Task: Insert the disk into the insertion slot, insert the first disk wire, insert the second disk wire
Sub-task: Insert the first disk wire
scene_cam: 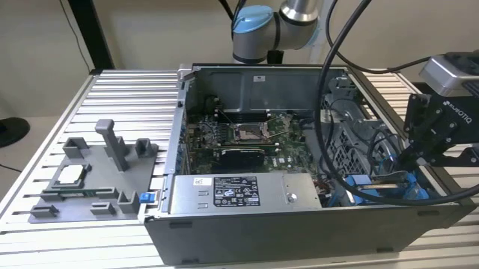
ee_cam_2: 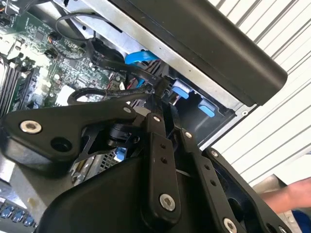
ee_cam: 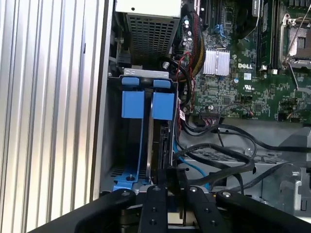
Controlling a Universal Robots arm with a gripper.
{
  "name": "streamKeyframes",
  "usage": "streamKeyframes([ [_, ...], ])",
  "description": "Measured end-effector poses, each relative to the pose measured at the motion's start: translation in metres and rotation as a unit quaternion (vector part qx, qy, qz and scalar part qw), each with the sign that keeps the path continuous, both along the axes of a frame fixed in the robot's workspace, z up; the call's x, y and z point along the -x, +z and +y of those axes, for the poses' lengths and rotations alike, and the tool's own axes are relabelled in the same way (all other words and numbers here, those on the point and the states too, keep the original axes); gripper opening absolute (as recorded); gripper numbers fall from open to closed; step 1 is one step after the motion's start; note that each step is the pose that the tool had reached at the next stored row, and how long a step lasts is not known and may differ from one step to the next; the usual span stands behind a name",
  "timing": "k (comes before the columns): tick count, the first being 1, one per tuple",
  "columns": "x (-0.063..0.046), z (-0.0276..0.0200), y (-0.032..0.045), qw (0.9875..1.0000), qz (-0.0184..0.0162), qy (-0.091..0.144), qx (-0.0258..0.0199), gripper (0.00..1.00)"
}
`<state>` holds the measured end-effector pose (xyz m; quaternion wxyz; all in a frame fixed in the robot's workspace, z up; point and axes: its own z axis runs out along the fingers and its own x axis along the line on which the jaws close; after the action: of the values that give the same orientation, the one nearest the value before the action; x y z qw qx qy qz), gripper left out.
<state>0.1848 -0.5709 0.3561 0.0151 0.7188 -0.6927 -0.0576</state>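
beside ribbed aluminium, grey metal slot (ee_cam: 145, 73), blue-framed disk (ee_cam: 159, 141), pincer (ee_cam: 173, 187) pinching black wire plug (ee_cam: 174, 174)

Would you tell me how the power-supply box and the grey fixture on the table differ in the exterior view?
The power-supply box sits inside the open computer case; the grey fixture lies outside it on the slatted table, toward the exterior view's left. The power-supply box is a smooth closed block with a white sticker; the grey fixture is a flat base with upright posts. Both are grey.
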Motion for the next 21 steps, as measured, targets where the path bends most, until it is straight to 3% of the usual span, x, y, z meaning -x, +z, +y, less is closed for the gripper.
streamKeyframes([
  [5, 0.007, -0.0009, -0.0030, 1.0000, -0.0042, -0.001, -0.0001, 0.00],
  [11, 0.013, -0.0011, -0.0096, 0.9998, -0.0220, -0.003, 0.0000, 0.00],
  [21, 0.014, -0.0011, -0.0129, 0.9993, -0.0231, -0.031, 0.0007, 0.00],
])
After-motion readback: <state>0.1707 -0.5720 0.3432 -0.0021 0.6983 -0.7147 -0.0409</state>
